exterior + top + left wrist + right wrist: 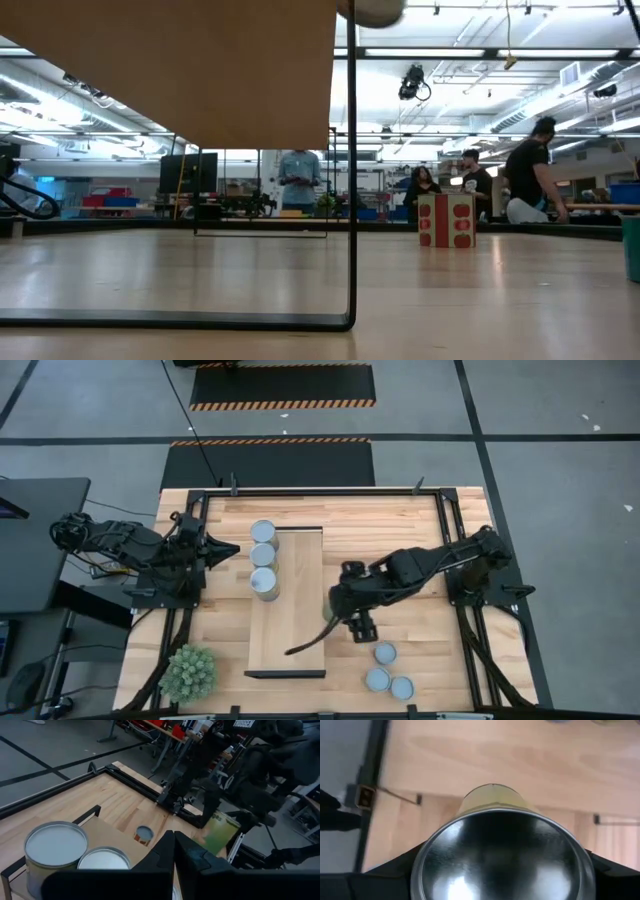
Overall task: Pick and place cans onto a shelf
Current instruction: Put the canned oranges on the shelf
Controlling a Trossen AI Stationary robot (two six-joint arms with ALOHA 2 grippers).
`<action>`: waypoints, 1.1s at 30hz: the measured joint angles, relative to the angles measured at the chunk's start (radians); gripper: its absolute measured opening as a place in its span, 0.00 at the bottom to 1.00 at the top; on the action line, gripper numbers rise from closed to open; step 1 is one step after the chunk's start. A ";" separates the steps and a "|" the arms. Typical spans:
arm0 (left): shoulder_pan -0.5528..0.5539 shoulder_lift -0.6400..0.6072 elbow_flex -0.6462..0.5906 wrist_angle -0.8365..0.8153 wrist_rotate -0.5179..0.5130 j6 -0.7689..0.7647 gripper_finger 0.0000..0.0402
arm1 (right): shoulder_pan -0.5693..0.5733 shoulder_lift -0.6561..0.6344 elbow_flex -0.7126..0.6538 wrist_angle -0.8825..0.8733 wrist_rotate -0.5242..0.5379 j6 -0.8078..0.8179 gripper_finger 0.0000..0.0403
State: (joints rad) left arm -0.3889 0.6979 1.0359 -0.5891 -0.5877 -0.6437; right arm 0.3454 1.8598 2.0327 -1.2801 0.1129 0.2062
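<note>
Beside the shelf (pixel 290 600), right jaws grip a yellow-labelled, shiny-ended can (pixel 502 852); left jaws closed.

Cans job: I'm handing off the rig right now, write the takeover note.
Left gripper: shut, empty, waiting beside the shelf.
Right gripper: shut on a can, at the shelf's right edge.
Done: three cans in a row on the shelf.
Left: place the held can, then the three cans on the table at front right. Another can is in view.
</note>
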 joint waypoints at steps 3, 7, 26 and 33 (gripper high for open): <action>0.000 0.000 0.000 -0.001 0.000 -0.001 0.04 | -0.014 0.054 0.065 0.024 -0.026 0.000 0.78; 0.000 0.000 0.000 -0.015 0.000 -0.001 0.04 | -0.024 0.103 0.118 0.078 -0.027 0.004 0.78; 0.000 0.001 -0.001 -0.018 0.001 0.001 0.04 | -0.082 0.204 0.146 0.126 -0.114 0.006 0.79; 0.000 0.002 -0.001 -0.029 0.001 0.001 0.04 | -0.089 0.203 0.135 0.136 -0.113 -0.001 0.79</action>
State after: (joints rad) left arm -0.3889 0.7002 1.0351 -0.6184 -0.5869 -0.6430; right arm 0.2568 2.0624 2.1674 -1.1443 -0.0006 0.2052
